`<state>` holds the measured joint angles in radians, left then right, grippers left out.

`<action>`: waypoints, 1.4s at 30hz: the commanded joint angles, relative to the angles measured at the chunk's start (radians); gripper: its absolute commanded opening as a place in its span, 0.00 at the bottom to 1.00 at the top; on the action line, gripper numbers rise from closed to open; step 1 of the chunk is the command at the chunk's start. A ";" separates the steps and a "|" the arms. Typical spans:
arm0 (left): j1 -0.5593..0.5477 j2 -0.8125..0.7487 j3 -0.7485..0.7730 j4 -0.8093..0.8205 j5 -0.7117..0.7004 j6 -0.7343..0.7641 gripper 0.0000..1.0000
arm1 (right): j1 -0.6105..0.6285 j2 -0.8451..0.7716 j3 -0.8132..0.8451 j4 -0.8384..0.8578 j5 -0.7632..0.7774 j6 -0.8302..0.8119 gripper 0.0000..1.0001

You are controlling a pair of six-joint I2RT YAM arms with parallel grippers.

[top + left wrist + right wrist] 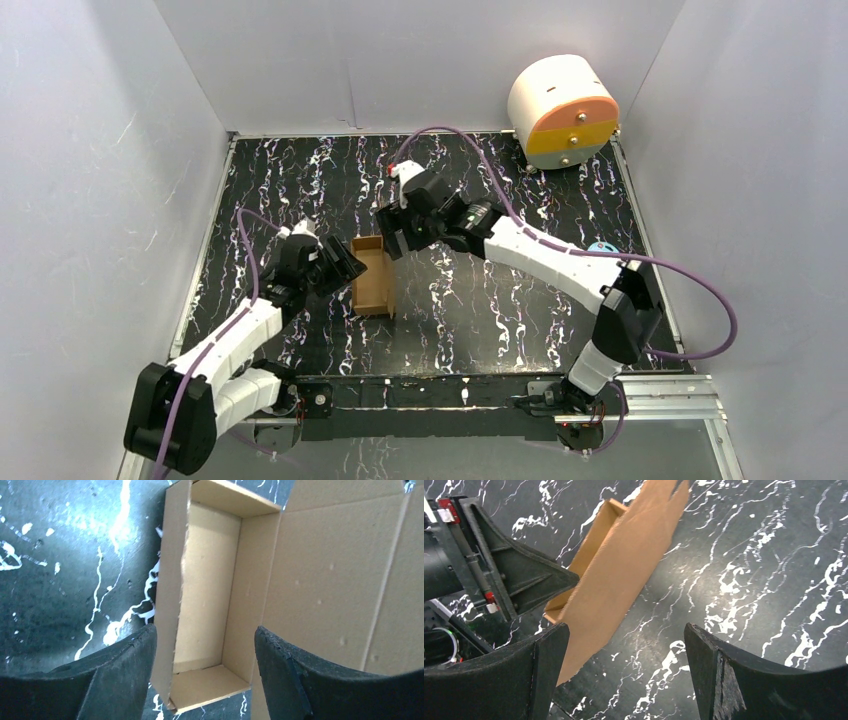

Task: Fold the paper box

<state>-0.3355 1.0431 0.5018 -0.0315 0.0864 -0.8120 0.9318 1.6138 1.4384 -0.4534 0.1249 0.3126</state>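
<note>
1. Top external: the paper box (pixel 372 275) is sitting on the worktop (pixel 480 315), left of centre, open side facing up, between your two pincers.
2. You are hovering the left pincer (pixel 345 268) just beside the box's left side. The right pincer (pixel 393 238) is hanging near its far right corner.
3. Left wrist: your left pincer is standing spread, fingers (pixel 120 675) well apart. One is lying outside the tray's left wall, the other over the wide flap on the right. Cannot tell if either is touching cardboard.
4. The tray is showing its walls folded up and a bare floor. The wide flap is joining along its right wall.
5. Right wrist: your right pincer is spread too, fingers (pixel 744 680) pinching nothing. The flap is slanting across the view beyond them, and the left pincer is showing on the box's other side.
6. A white cylinder (pixel 562 108) with an orange-and-yellow face is sitting at the far right corner of the worktop, well apart from the box.
</note>
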 commanded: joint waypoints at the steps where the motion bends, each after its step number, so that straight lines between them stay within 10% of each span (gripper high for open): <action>1: 0.004 -0.086 -0.054 -0.059 -0.042 -0.029 0.69 | 0.060 0.040 0.117 -0.056 0.037 0.026 0.93; 16: 0.005 -0.179 -0.116 -0.079 -0.062 -0.045 0.69 | 0.140 0.217 0.362 -0.231 0.202 0.050 0.86; 25: 0.005 -0.280 0.037 -0.257 -0.198 0.058 0.70 | 0.138 0.260 0.382 -0.273 0.212 -0.017 0.40; 33: 0.005 -0.326 0.211 -0.394 -0.248 0.297 0.72 | 0.036 0.223 0.373 -0.247 0.010 -0.297 0.06; 42: 0.006 -0.317 0.276 -0.272 -0.209 0.535 0.79 | -0.132 0.202 0.359 -0.217 -0.413 -0.744 0.00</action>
<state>-0.3355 0.7128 0.7219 -0.3500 -0.1482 -0.4271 0.8555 1.8713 1.7725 -0.7025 -0.0395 -0.1612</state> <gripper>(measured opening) 0.783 0.053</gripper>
